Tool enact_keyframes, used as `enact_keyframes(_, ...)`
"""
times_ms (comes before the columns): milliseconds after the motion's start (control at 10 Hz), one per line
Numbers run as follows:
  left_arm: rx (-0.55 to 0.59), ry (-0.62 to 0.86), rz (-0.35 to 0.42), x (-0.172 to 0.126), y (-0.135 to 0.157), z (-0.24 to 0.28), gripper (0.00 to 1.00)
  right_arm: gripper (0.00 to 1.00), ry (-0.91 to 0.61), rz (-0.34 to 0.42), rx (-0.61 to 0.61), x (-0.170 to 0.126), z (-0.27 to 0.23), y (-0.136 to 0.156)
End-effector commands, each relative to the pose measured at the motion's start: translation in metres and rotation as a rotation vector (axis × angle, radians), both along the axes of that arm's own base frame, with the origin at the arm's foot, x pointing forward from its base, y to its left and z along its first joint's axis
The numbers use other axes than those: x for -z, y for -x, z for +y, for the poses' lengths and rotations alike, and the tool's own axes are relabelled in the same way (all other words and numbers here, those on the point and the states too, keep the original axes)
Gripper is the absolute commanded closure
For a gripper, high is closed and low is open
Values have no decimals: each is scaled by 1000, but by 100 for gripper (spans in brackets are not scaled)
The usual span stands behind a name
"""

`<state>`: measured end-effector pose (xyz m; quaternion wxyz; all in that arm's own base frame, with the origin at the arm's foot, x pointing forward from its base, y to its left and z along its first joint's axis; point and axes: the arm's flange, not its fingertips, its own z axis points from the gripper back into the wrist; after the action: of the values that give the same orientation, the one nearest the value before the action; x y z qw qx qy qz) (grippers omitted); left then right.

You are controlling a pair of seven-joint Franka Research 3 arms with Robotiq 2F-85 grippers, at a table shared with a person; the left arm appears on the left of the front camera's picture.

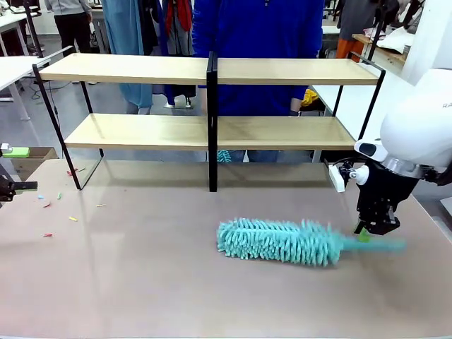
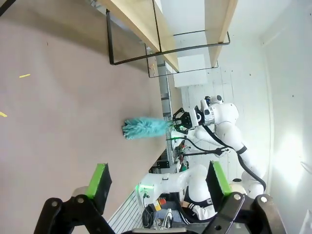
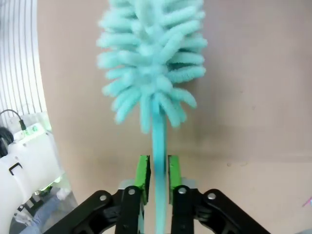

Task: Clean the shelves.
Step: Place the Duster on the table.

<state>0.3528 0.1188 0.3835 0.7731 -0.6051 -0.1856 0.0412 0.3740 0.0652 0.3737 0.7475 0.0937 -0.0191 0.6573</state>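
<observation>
1. The right gripper [image 3: 156, 178] has its jaws open around the teal duster's handle, low over the table [image 1: 141, 282].
2. The left gripper [image 2: 158, 183] hangs open, holding nothing.
3. The shelves [image 1: 212, 70] stand behind, apparently dusted.
4. Set-down seems underway; next, draw the right gripper away.

**Open worktop in front, rack and duster to steer around**

You have a broad bare stretch of worktop [image 1: 141, 282] between its near edge and the shelves [image 1: 212, 70]; only small coloured scraps [image 1: 73, 218] dot its left part. The teal duster [image 1: 279, 241] lies across the right-centre, its handle between the right gripper [image 1: 374, 229] jaws, blocking a straight pass there. The shelves' central black post [image 1: 212, 120] splits each tier into two bays, both boards bare. A person [image 1: 258, 28] stands just behind the rack. The left gripper [image 2: 158, 183] hangs over clear worktop, jaws apart.
</observation>
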Motion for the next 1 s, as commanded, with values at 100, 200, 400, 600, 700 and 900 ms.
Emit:
enact_keyframes(100,-10,25,-17,-1,1,-3,0,0,-64,-19,14,-6,-24,-2)
enact_keyframes(200,-10,25,-17,-1,1,-3,0,0,-95,-32,79,-17,-38,0)
enact_keyframes(400,-10,25,-17,-1,1,-3,0,0,-227,70,217,-44,-62,23)
enact_keyframes(600,-10,25,-17,-1,1,-3,0,0,-544,377,432,-61,-91,57)
enact_keyframes(700,-10,25,-17,-1,1,-3,0,0,-720,435,436,-68,-105,71)
enact_keyframes(900,-10,25,-17,-1,1,-3,0,0,-1056,444,545,-81,-130,89)
